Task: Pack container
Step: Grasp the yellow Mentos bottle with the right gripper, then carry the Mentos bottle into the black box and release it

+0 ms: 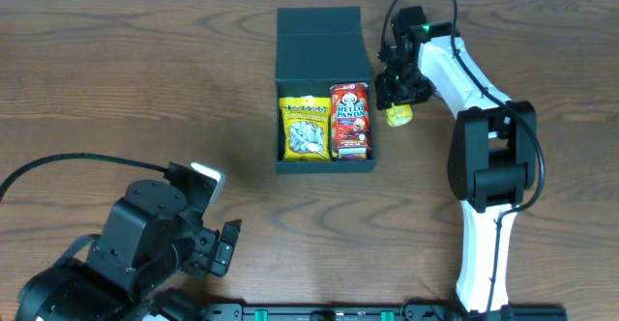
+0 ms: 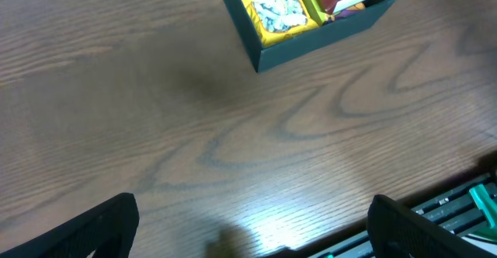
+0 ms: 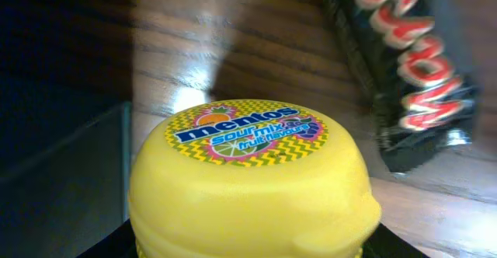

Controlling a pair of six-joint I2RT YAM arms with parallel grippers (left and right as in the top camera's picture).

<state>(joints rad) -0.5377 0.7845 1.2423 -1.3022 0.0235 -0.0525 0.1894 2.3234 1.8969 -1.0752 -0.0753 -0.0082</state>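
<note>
Yellow candy tub (image 3: 248, 180) sits pinched in the right gripper (image 1: 398, 102) beside the box (image 1: 324, 39), left gripper (image 2: 252, 221) spread wide.

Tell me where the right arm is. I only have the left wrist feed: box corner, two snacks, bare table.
Observer: The right gripper is just outside the right wall of the box, with a yellow mints tub in its grip.
Operator: Anything else left to pack?
Observer: A chocolate bar in a dark wrapper lies on the table near the tub. Only the right wrist view shows it.
Operator: Lid state?
Observer: The flap is open, standing back on the far side of the box.
</note>
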